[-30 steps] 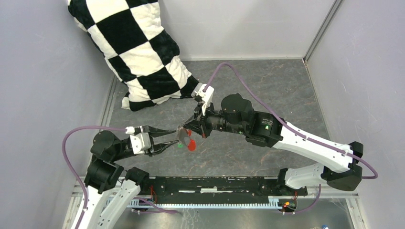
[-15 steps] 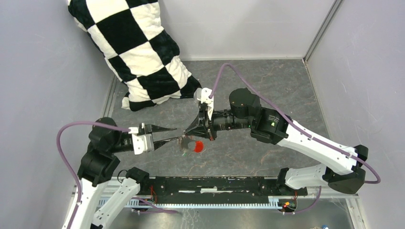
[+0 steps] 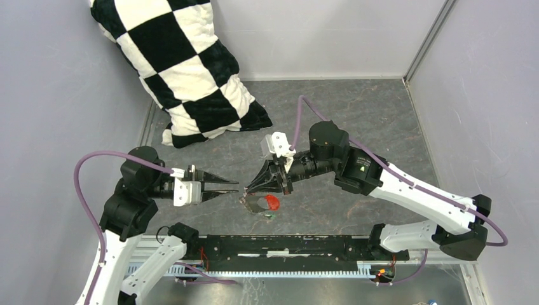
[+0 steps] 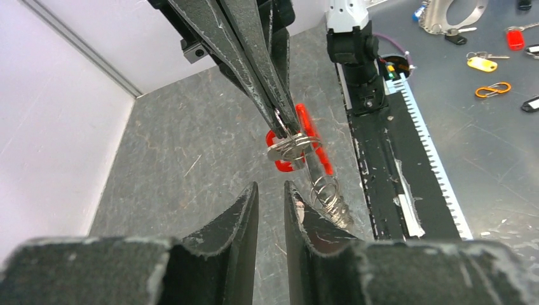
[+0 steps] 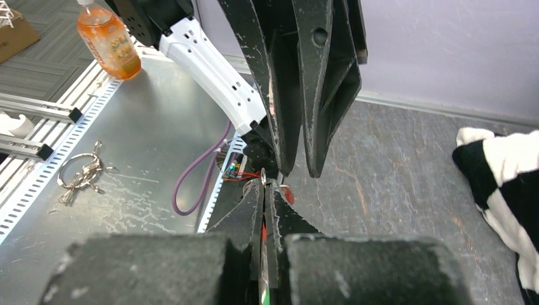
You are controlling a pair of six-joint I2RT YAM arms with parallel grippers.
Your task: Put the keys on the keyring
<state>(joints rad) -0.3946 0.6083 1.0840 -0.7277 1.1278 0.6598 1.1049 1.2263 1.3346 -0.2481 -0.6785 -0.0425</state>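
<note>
My right gripper [image 3: 247,192] is shut on the keyring [image 3: 255,202], a thin silver ring whose edge pokes out between its tips [image 5: 263,173]. A long red oval tag [image 3: 272,202] and a small green tag [image 3: 271,215] hang from it well above the floor. In the left wrist view the keyring [image 4: 294,141] carries the red tag [image 4: 313,140], a flat silver piece [image 4: 286,151], a small red piece [image 4: 281,166] and a coiled chain [image 4: 328,194]; I cannot tell the keys apart from these. My left gripper [image 3: 236,187] points at the ring from the left, slightly open and empty [image 4: 271,189].
A black-and-white checkered pillow [image 3: 184,70] leans in the back left corner. Grey walls close three sides. A black rail [image 3: 286,246] runs along the near edge. Outside the cell are an orange bottle [image 5: 108,41] and a loose key bunch [image 5: 79,175].
My right gripper has swung toward the near edge with the keyring. The left gripper is still close to the ring, and its jaws have narrowed.
</note>
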